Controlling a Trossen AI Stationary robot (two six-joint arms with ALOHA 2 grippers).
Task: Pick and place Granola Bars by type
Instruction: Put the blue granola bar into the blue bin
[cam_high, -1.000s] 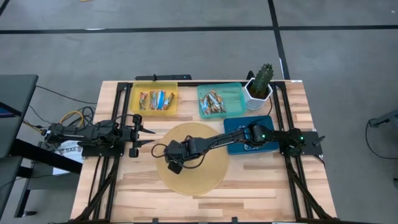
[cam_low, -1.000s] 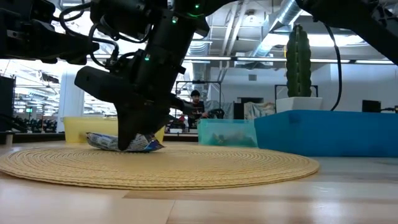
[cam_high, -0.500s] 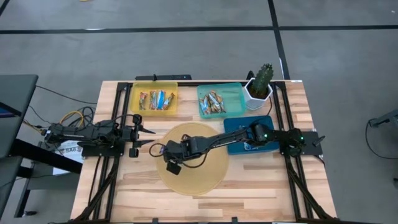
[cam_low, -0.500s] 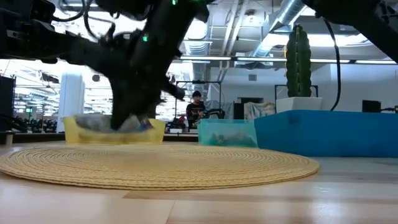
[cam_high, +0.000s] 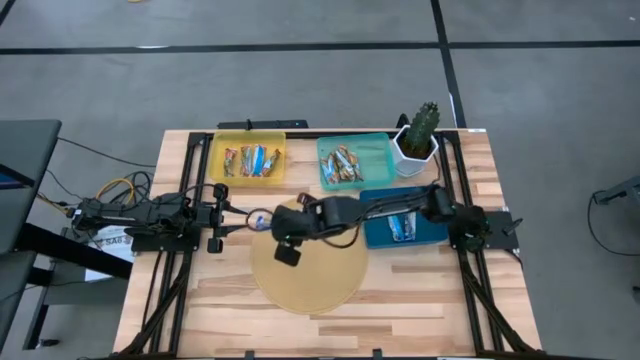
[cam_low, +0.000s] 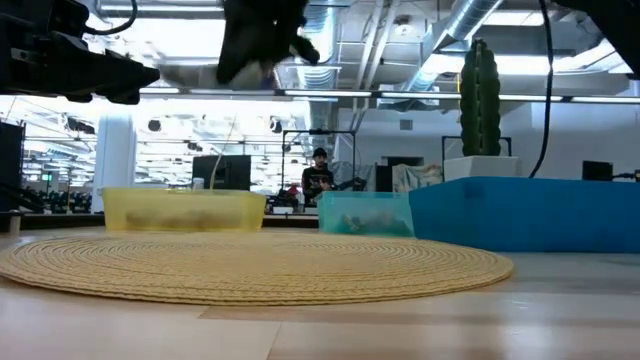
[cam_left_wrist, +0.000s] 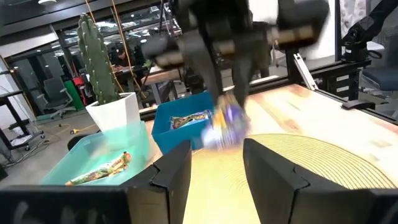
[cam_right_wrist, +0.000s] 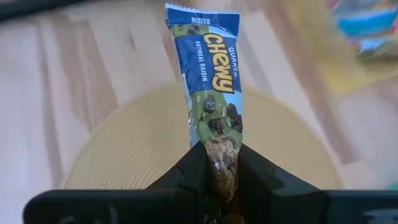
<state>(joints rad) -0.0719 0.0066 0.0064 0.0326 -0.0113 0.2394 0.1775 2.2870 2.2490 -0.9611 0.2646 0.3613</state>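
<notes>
My right gripper (cam_right_wrist: 216, 167) is shut on a blue-and-white granola bar (cam_right_wrist: 211, 74). It is high above the left part of the round woven mat (cam_high: 310, 265), close to my left gripper in the high view (cam_high: 268, 222). It shows blurred in the left wrist view (cam_left_wrist: 225, 121) and at the top of the low view (cam_low: 258, 40). My left gripper (cam_high: 232, 220) is open and empty at the table's left, pointing toward the mat. More bars lie in the yellow tray (cam_high: 249, 158), the teal tray (cam_high: 354, 162) and the blue tray (cam_high: 405, 226). My right gripper pinches the bar (cam_right_wrist: 219, 152) near its middle between its two fingers. The bar's length sticks out on both sides of the fingers, crosswise to them. The bar is lifted clear of the mat and touches nothing else.
A cactus in a white pot (cam_high: 417, 140) stands at the far right, next to the teal tray. The three trays line the far and right sides of the mat. A person (cam_low: 317, 175) shows far off in the room behind.
My right gripper has risen from the mat with the blue bar, which lay on the mat a second ago and now hangs clear. It has gone almost straight up.
</notes>
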